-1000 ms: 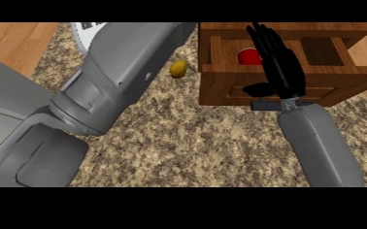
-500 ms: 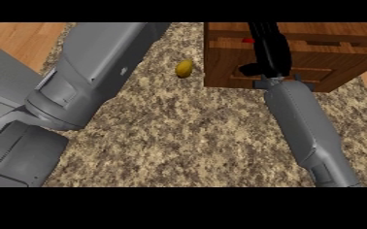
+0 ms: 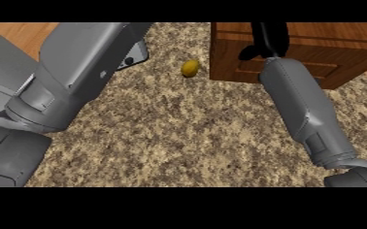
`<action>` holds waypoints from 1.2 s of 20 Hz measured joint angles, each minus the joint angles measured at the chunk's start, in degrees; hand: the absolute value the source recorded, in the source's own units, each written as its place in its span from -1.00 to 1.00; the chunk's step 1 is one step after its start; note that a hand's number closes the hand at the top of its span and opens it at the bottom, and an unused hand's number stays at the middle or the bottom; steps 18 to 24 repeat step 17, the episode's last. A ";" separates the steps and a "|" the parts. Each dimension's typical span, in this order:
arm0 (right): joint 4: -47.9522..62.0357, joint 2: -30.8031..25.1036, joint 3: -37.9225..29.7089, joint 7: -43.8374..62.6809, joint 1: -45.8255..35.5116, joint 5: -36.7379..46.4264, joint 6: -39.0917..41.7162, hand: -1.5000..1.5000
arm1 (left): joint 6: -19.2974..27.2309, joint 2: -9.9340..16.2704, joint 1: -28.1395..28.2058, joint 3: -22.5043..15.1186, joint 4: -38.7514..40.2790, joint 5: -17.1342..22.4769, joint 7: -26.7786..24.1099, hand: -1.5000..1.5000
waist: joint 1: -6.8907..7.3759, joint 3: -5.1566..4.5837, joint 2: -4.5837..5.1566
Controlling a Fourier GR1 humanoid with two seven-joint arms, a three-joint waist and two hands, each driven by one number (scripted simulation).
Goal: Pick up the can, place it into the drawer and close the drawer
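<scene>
- The right hand (image 3: 269,36) is reaching up and away from the robot, lying flat against the wooden drawer (image 3: 315,70) at the top right of the head view. The fingers are running straight and close together, and the thumb is poking out toward the left. It isn't pinching or curling round anything, so I'm reading it as a flat pushing hand.
- The right forearm (image 3: 305,106) is coming in from the lower right corner and lining up pretty much straight behind that hand.
- The drawer front is lying right under and just past the palm. Its long axis is running left to right across the view, tilting down a little toward the right, and its face is pointing back at the robot. So any shove has to go away from the robot, square to that face.
- The can isn't showing anywhere. My guess is it's sitting inside the drawer, hidden by the wood and the hand. I can't tell which way it's pointing or whether it's standing or lying.
- To me the drawer is looking shut or nearly shut, but I can't make out any gap, so I'm not calling it done.
- The left forearm (image 3: 79,73) is filling the left side, well apart from the drawer. The left hand isn't in view, so the right hand is clearly the nearer one.
- A small yellow thing (image 3: 190,68) is sitting on the speckled counter (image 3: 186,126) just left of the drawer, touching nothing.
</scene>
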 measured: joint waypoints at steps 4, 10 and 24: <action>4.79 -0.10 -0.66 0.21 -3.78 0.88 -0.98 -1.00 | 0.12 0.48 2.41 -0.44 -3.00 -0.34 0.89 -1.00 | 0.41 0.06 0.34; 8.89 -0.55 -2.54 -2.23 -6.63 -0.36 -0.79 -1.00 | -0.58 2.87 6.27 -1.04 -8.37 -0.68 2.60 -1.00 | 0.80 0.26 0.63; 10.59 -0.43 -5.89 -8.80 -8.00 -3.85 0.38 -1.00 | -1.31 4.95 10.95 -1.45 -14.09 -0.67 3.75 -1.00 | 0.63 0.50 1.04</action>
